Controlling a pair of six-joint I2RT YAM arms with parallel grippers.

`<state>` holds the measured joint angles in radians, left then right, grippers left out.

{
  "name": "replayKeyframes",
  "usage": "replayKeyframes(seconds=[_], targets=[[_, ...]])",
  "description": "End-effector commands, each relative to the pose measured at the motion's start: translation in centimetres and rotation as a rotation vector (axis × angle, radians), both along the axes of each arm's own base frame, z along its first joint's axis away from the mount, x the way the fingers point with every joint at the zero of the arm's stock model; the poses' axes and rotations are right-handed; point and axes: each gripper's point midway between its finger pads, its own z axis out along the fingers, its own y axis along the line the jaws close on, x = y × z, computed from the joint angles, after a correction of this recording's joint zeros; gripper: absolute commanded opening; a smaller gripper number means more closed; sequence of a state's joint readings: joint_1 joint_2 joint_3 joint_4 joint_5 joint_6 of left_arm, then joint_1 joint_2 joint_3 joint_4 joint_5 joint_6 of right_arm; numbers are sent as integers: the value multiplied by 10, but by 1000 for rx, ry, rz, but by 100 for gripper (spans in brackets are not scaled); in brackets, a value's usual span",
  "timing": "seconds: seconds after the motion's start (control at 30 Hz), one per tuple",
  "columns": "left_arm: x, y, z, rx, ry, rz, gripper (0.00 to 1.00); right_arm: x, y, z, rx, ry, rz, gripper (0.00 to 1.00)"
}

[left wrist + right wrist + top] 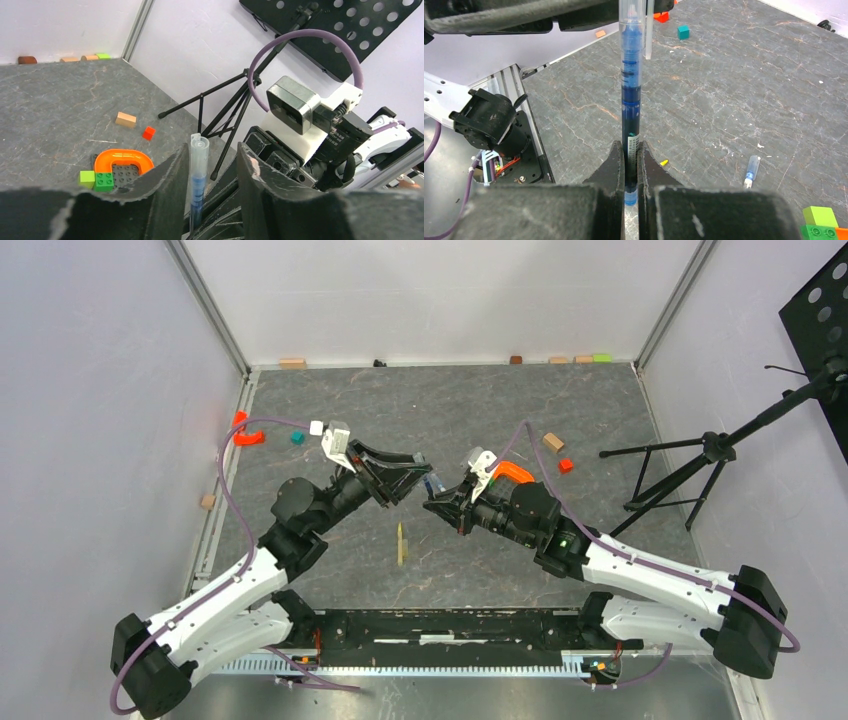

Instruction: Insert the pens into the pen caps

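Observation:
My right gripper is shut on the lower end of the white-and-blue pen and holds it above the table. A clear cap sits over the pen's far end. My left gripper is open around that cap, which rests against one finger with a gap to the other. In the top view the two grippers meet mid-table, left and right. The pale yellow pen lies on the table in front of them. A bluish pen lies on the table.
An orange arch on green blocks lies by my right arm. Another orange piece, a teal cube, a tan block and a red cube lie around. A black tripod stands at the right.

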<state>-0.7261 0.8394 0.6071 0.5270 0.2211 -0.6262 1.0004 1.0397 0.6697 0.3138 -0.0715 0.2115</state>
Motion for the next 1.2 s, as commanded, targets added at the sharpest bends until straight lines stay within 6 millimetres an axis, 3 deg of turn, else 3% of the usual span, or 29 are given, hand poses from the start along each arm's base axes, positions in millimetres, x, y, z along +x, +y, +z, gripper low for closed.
replayKeyframes(seconds=[0.0,0.2,0.37,0.5,0.73,1.17], targets=[[-3,0,13,34,-76,-3,43,-1,1,10,21,-25,13,0],[-3,-1,5,60,-74,-8,28,-1,2,12,19,-26,14,0],[-5,-2,0,69,-80,-20,3,1,4,17,22,-27,12,0],[-10,-2,-2,62,-98,-36,2,4,3,23,29,-32,-2,0],[-36,-9,1,37,-170,-171,2,-10,7,56,101,-76,87,0],[-83,-20,7,27,-249,-425,2,-59,-19,127,362,-190,441,0]])
